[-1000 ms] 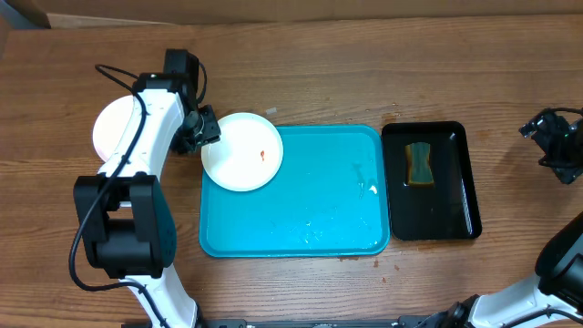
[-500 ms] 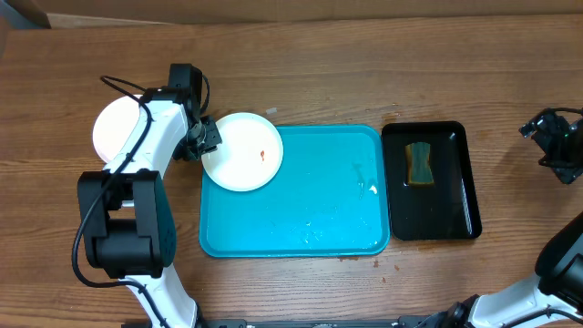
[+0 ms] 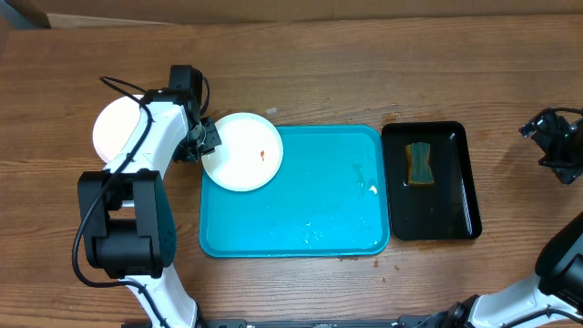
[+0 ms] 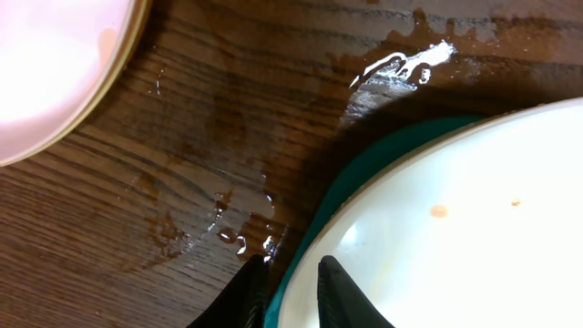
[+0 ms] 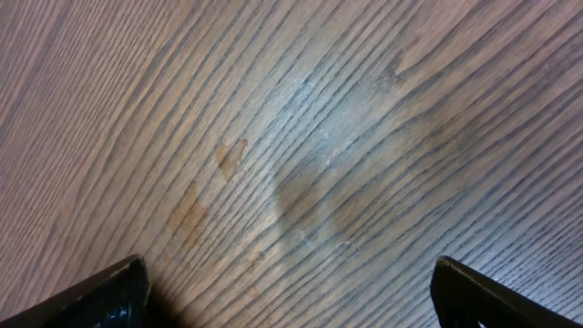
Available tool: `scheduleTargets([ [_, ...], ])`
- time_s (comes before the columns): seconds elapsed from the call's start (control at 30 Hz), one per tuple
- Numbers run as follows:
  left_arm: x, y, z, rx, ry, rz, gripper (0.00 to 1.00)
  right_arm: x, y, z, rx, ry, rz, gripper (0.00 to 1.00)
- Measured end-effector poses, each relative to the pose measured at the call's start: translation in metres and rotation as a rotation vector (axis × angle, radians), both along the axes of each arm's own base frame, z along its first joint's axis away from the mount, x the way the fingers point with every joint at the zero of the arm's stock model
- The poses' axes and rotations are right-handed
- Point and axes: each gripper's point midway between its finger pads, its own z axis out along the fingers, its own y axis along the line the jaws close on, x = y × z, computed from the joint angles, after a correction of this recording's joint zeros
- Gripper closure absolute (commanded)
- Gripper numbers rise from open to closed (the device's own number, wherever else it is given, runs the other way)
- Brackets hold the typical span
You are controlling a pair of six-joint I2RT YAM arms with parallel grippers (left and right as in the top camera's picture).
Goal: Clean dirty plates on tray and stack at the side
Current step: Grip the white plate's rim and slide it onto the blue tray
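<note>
A white dirty plate with a small orange-red smear lies on the upper left corner of the turquoise tray, overhanging its rim. My left gripper is at the plate's left edge. In the left wrist view its fingers are closing narrowly on the plate's rim, one finger over the plate and one outside, with a teal edge between them. A second plate sits on the table to the left, also in the left wrist view. My right gripper is open and empty at the far right.
A narrow black tray with a sponge stands right of the turquoise tray. Water drops lie on the turquoise tray and on the wood beside the plate. A cardboard edge runs along the table's back.
My left gripper shifted slightly down and in onto the plate's left rim and is still moving slowly and closing on it. The plate and the right arm have not moved.
</note>
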Motion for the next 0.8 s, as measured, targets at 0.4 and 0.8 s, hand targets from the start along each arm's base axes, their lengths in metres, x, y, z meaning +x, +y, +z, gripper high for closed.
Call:
scheduleTargets([
  [0.4,0.002,-0.001,-0.008,-0.002,-0.019,-0.001,0.96,0.000,0.000,0.000,0.000,0.000,0.000,0.00],
  [0.8,-0.001,-0.039,-0.008,-0.214,-0.007,-0.084,0.96,0.000,0.000,0.000,0.000,0.000,0.000,0.00],
])
